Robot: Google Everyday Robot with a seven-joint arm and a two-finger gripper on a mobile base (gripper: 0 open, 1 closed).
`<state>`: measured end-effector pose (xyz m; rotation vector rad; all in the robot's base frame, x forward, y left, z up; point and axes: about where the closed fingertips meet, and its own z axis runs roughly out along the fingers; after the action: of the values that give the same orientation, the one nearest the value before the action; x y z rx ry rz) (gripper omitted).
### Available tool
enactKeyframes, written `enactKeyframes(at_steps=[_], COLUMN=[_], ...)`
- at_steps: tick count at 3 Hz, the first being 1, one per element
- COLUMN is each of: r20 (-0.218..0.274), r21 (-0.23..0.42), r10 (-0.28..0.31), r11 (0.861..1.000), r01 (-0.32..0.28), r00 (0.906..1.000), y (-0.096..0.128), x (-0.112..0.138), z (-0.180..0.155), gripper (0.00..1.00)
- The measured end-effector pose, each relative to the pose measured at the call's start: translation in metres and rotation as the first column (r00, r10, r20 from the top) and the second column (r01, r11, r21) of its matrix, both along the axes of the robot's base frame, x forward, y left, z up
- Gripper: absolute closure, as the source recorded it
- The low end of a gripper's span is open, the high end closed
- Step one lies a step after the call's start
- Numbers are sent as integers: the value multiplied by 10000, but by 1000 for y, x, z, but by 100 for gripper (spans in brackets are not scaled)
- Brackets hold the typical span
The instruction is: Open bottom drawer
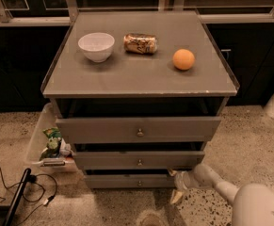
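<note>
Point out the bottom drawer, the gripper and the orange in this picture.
bottom drawer [117, 181]: camera view, on its grey front panel.
gripper [173, 185]: camera view, midway between its open fingertips, at the bottom drawer's right end.
orange [183, 59]: camera view, centre of the fruit.

arm: white, stretched low leftward from lower right | pincer [175, 185]: at its tip, fingers spread apart
</note>
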<state>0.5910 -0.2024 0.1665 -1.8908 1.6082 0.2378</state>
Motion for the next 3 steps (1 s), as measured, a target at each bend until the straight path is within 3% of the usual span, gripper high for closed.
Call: enactKeyframes(at_steps=[1, 3], r20=[-98, -99], r21=[27, 28], r10=[6, 6], r11=[10000, 10000], r01=[-6, -6], r00=[10000, 10000], y=[-2, -2], x=[3, 3], z=[-10, -10], gripper=[0, 42])
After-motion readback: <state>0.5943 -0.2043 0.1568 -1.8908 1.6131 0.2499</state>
